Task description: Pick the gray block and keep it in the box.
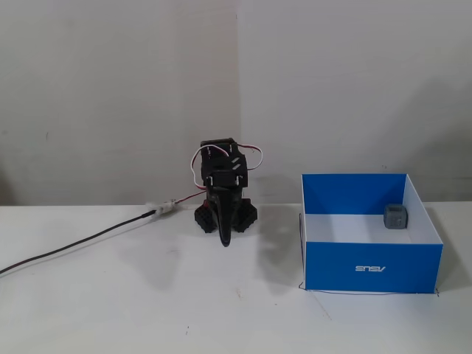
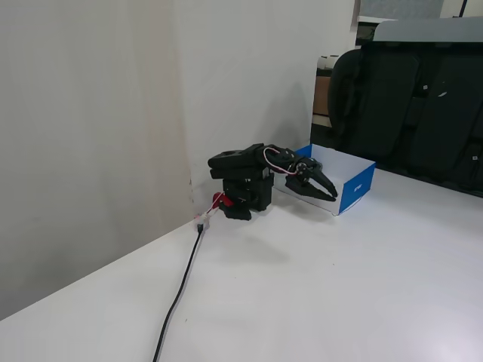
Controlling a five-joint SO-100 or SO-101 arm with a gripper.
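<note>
The gray block (image 1: 396,217) sits inside the box (image 1: 372,266), well to the right of the folded arm's clenched, empty tool (image 1: 226,237).

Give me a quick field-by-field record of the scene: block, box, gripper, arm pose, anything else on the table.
gray block: inside the box, on its white floor near the far right corner in a fixed view
box: blue, open-topped, on the table right of the arm in that view
gripper: empty, holding nothing; shut
arm: folded low over its base, apart from the box
cable: runs left from the arm base
table: white
</note>
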